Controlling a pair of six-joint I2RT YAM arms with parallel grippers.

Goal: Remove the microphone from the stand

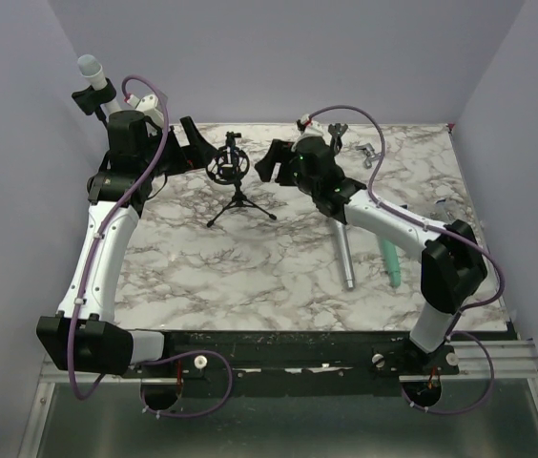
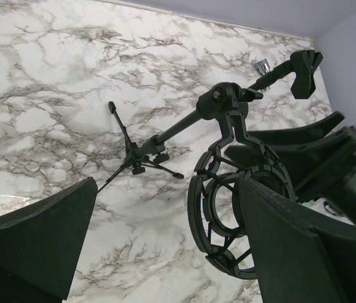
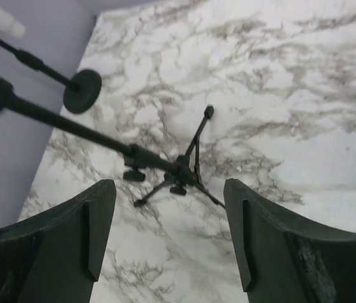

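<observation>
Black spindly tripod stand (image 1: 239,197) on veined marble (image 1: 250,267); left fingers (image 2: 33,240), right fingers (image 3: 58,246) apart.

You face a white worktop (image 1: 240,272) veined with grey marble, boxed in by plain lavender walls (image 1: 345,57) behind and on both sides. Along its near edge you see a black strip (image 1: 279,341) and a metal rail (image 1: 498,355). The light is soft and even.
</observation>
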